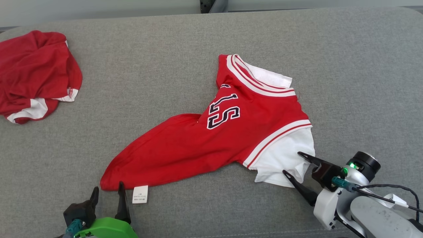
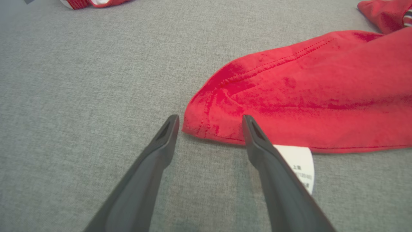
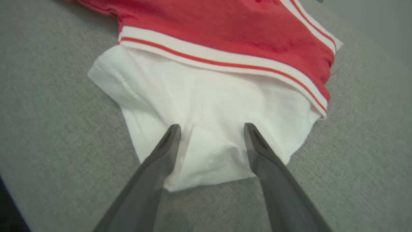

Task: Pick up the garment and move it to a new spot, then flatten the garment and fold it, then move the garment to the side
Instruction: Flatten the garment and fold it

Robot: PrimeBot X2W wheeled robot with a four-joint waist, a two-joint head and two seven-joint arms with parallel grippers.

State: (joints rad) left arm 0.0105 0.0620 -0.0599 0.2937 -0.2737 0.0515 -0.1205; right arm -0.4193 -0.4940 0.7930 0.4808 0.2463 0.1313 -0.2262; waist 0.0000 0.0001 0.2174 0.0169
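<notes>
L pincer (image 1: 108,187) wide at garment (image 1: 205,145) hem corner; R pincer (image 1: 291,162) wide over white sleeve (image 1: 277,155). Risk: shallow pinch, cloth slips.

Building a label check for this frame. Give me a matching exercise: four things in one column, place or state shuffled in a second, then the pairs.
1. spread red jersey with white striped trim
2. crumpled red-and-white garment
3. small white care label
4. right gripper

A. bunched at the far left of the grey fabric surface
B. open, fingertips at the white sleeve
C. next to the left gripper
D. mid-surface, print up

Pairs: 1-D, 2-A, 3-C, 4-B
</notes>
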